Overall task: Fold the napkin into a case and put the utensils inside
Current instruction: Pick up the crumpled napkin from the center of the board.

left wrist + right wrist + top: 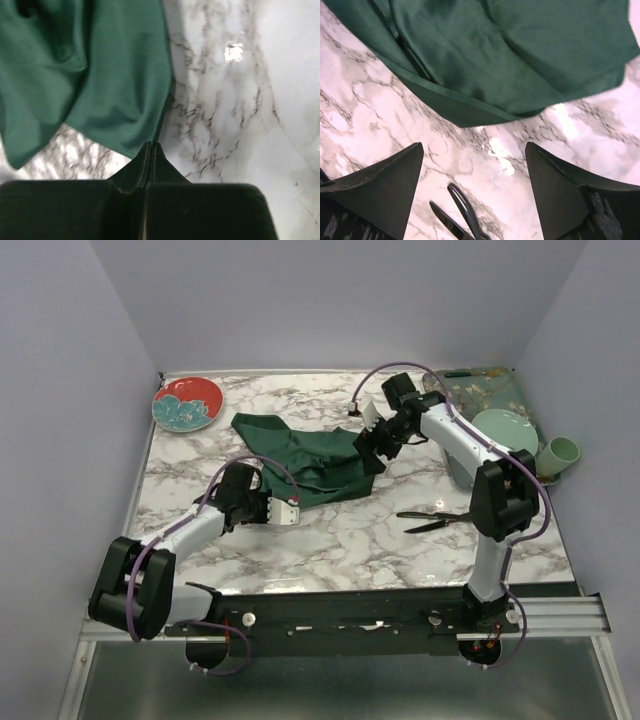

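The left gripper [151, 148] has its jaws pinched shut on the napkin [100, 75] hem at their tips; the right gripper [474, 150] gapes wide, cloth just ahead, utensils [462, 205] behind; best to draw the hem slowly, evenly.

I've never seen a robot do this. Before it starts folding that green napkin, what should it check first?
1. Left fingers shut on the hem of the napkin: ok.
2. Right fingers holding the napkin: not ok, open and empty, near its edge.
3. The napkin lying flat: not ok, bunched and creased.
4. Utensils clear of the napkin: ok, apart on the table.
5. Red plate clear of the napkin: ok, apart.
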Motion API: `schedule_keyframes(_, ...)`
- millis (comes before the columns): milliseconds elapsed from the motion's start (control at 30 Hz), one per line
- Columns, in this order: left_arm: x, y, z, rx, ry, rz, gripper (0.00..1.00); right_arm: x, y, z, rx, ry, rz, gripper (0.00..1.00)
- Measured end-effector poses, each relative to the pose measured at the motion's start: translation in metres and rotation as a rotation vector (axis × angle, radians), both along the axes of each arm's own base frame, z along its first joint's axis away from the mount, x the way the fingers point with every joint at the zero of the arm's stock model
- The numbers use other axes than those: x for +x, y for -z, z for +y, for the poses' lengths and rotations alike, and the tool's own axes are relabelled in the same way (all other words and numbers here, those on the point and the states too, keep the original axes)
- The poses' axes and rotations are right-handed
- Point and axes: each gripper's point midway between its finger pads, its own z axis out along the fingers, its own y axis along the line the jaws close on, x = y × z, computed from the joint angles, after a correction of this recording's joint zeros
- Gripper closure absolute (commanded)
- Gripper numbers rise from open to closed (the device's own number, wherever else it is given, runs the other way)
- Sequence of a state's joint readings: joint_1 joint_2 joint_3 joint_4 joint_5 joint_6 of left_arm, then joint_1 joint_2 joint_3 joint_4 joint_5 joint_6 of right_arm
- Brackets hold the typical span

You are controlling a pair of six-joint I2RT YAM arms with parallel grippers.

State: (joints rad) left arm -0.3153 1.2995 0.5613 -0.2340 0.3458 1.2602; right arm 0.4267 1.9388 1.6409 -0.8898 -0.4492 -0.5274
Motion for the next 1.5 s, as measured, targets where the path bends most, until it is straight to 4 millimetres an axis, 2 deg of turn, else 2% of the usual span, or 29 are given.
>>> schedule_keyframes(67,0.002,-0.017,0.002,-0.017,-0.049,-0.023,1.0,0.006,-0.005,-0.011,0.005,0.019,-0.013,0.08)
schedule_keyframes(133,0.009,-0.05,0.001,-0.069,-0.103,-0.073,1.0,0.01,-0.011,-0.018,0.012,0.031,-0.032,0.08)
schedule_keyframes(167,0.013,-0.072,0.002,-0.105,-0.139,-0.098,1.0,0.011,-0.015,-0.021,0.016,0.034,-0.042,0.08)
schedule_keyframes(200,0.023,-0.116,0.003,-0.182,-0.205,-0.157,1.0,0.011,-0.021,-0.023,0.022,0.034,-0.056,0.07)
schedule_keyframes(233,0.027,-0.133,0.004,-0.214,-0.234,-0.179,1.0,0.011,-0.028,-0.024,0.03,0.034,-0.074,0.07)
schedule_keyframes(267,0.034,-0.177,0.01,-0.287,-0.291,-0.251,1.0,0.011,-0.033,-0.025,0.035,0.032,-0.085,0.07)
schedule_keyframes(300,0.038,-0.21,0.017,-0.345,-0.341,-0.301,1.0,0.011,-0.04,-0.024,0.045,0.029,-0.104,0.07)
schedule_keyframes(400,0.045,-0.292,0.047,-0.519,-0.523,-0.405,1.0,0.01,-0.056,-0.022,0.07,0.022,-0.142,0.07)
schedule_keyframes(433,0.047,-0.309,0.059,-0.554,-0.576,-0.434,1.0,0.01,-0.06,-0.022,0.078,0.02,-0.152,0.07)
schedule_keyframes(500,0.05,-0.321,0.076,-0.596,-0.676,-0.44,1.0,0.011,-0.065,-0.019,0.096,0.016,-0.167,0.1)
schedule_keyframes(533,0.055,-0.324,0.084,-0.617,-0.737,-0.428,1.0,0.011,-0.066,-0.018,0.104,0.016,-0.168,0.11)
schedule_keyframes(600,0.068,-0.31,0.09,-0.623,-0.813,-0.375,1.0,0.01,-0.066,-0.013,0.125,0.013,-0.155,0.14)
schedule_keyframes(667,0.084,-0.277,0.098,-0.607,-0.909,-0.276,1.0,0.006,-0.067,-0.007,0.149,0.011,-0.138,0.16)
schedule_keyframes(733,0.1,-0.232,0.112,-0.572,-1.03,-0.15,1.0,0.003,-0.065,0.006,0.17,-0.008,-0.136,0.22)
schedule_keyframes(800,0.108,-0.187,0.124,-0.527,-1.136,-0.027,1.0,-0.008,-0.059,0.022,0.181,-0.044,-0.125,0.29)
schedule_keyframes(833,0.109,-0.169,0.129,-0.506,-1.185,0.028,1.0,-0.013,-0.055,0.029,0.182,-0.062,-0.119,0.32)
schedule_keyframes(867,0.11,-0.161,0.132,-0.499,-1.214,0.057,1.0,-0.03,-0.048,0.047,0.186,-0.114,-0.1,0.33)
schedule_keyframes(933,0.111,-0.154,0.134,-0.492,-1.248,0.085,1.0,-0.048,-0.04,0.067,0.188,-0.168,-0.08,0.37)
schedule_keyframes(1133,0.116,-0.168,0.142,-0.526,-1.299,0.063,1.0,-0.105,-0.022,0.113,0.191,-0.349,-0.064,0.42)
schedule_keyframes(1300,0.114,-0.162,0.15,-0.525,-1.336,0.083,1.0,-0.139,0.005,0.13,0.14,-0.513,-0.108,0.44)
schedule_keyframes(1500,0.114,-0.154,0.151,-0.515,-1.348,0.107,1.0,-0.156,0.046,0.142,0.046,-0.666,-0.133,0.44)
